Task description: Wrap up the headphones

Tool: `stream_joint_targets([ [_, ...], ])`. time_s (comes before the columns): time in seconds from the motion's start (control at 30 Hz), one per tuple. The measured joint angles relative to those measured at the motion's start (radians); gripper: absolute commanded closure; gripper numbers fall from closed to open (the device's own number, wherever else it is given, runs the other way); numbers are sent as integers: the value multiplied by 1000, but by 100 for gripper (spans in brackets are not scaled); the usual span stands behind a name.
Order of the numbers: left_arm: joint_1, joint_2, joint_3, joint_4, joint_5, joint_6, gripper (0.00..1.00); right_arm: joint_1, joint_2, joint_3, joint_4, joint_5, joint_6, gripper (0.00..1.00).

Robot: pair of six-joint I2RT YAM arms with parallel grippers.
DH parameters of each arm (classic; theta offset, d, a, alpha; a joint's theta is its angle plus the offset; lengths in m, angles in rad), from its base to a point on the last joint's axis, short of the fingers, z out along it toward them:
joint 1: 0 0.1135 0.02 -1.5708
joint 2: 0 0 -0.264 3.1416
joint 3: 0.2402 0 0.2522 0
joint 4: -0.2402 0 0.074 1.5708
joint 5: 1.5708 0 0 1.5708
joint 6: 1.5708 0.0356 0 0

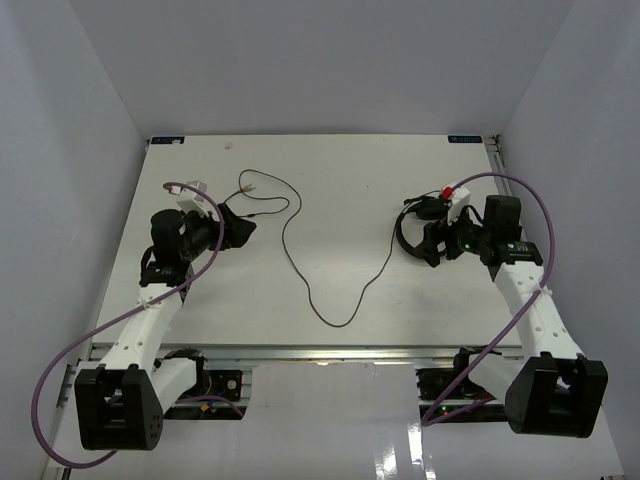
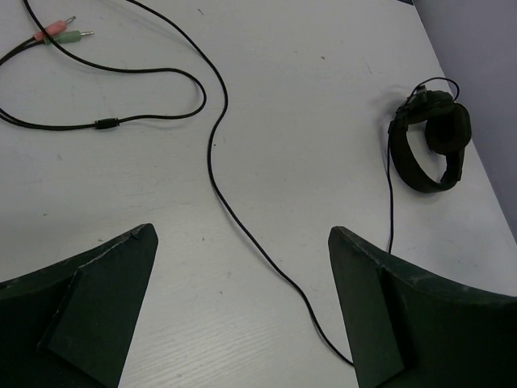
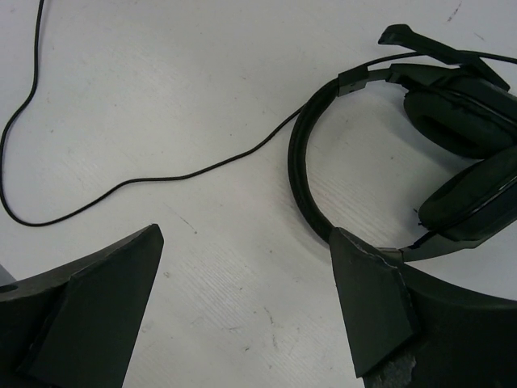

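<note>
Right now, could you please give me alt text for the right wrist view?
Black headphones lie on the white table at right, their thin cord trailing left. The open right claw frames the bottom edge, holding nothing.

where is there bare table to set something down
The far strip of the table beyond the cord is bare, as is the near patch left of its low loop. Crowded around the headphones by the right hand and the plugs.

light: bright, even | shadows: soft, faint | focus: sharp
</note>
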Motion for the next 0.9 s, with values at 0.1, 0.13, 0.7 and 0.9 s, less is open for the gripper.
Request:
stream_joint_targets([
  [0.1, -10, 28, 0, 7, 42, -9, 2, 0, 30, 44, -67, -7, -72, 10],
  [0.13, -17, 42, 0, 13, 56, -23, 2, 0, 39, 56, -86, -7, -91, 10],
  [0.7, -645, 765, 648, -34, -114, -383, 3, -1, 135, 116, -132, 59, -88, 10],
  [0.9, -661, 805, 697, -75, -142, -406, 3, 44, 196, 140, -220, 38, -238, 10],
])
